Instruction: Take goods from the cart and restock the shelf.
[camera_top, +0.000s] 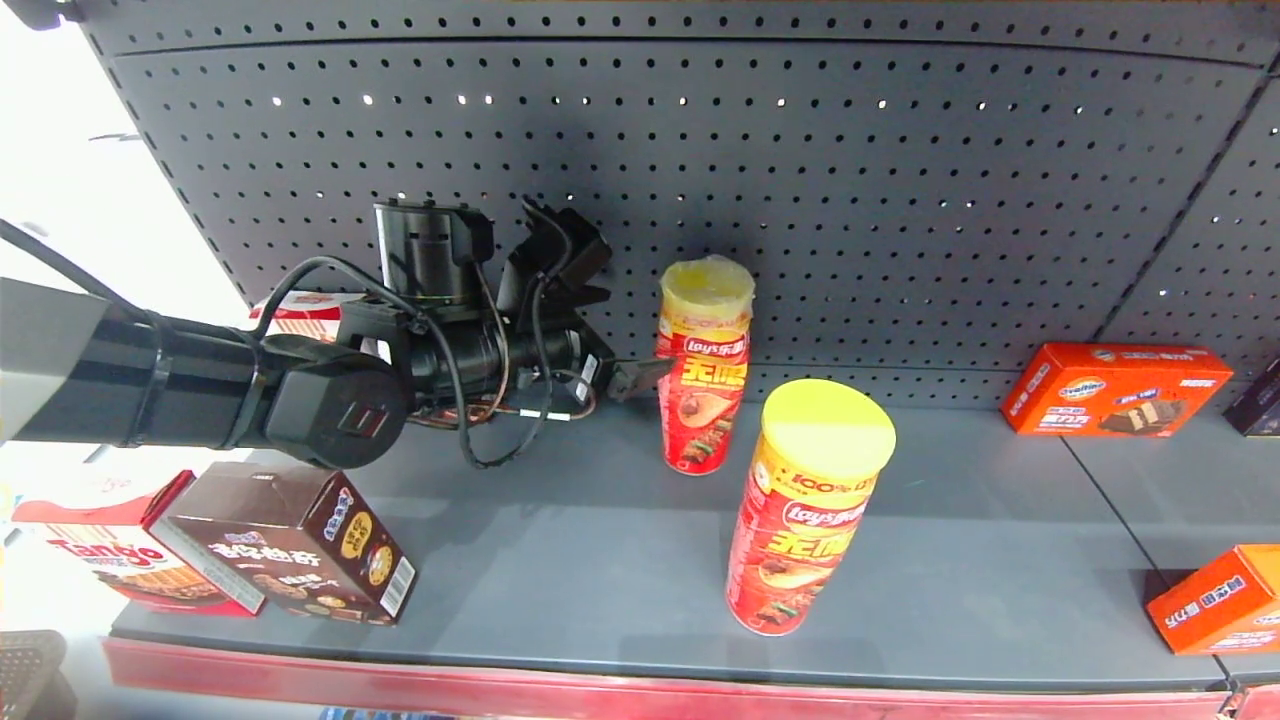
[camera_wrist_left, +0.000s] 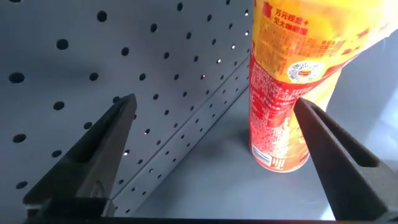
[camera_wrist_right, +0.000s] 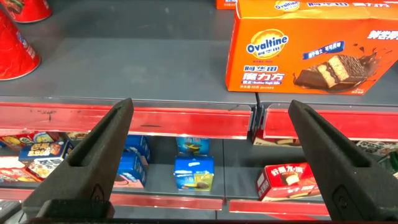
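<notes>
Head view, centre: the left gripper (camera_top: 640, 377) is just beside the rear red cylindrical chip can with yellow lid (camera_top: 702, 370) on the grey metal shelf (camera_top: 600, 560). Left wrist view: jaws wide, empty; a sideways brush could topple the can. Right wrist view: the right gripper (camera_wrist_right: 211, 104) is spread wide, empty.

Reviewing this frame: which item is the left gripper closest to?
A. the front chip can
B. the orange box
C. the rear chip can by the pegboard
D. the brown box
C: the left gripper, open and empty, has its fingertips right next to the rear chip can standing by the pegboard.
</notes>
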